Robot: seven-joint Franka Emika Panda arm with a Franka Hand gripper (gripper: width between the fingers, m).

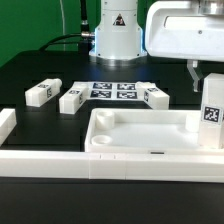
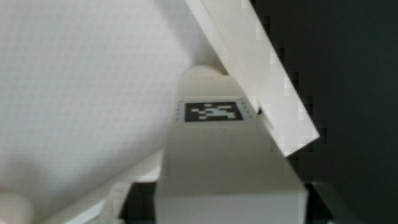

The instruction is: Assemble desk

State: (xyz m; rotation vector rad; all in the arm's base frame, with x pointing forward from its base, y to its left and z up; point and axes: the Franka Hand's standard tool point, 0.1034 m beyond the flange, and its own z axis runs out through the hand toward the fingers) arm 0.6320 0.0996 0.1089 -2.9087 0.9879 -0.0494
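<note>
The short square white plastic leg stands upright at the frame's right edge, long axis vertical, at the right end of the large white rimmed plastic tabletop. The two-finger gripper seems to us clenched on it from directly above.

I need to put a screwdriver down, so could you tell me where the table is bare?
The black table is bare between the leftmost leg, the wall and the tray. It is crowded around the marker board, flanked by legs.
</note>
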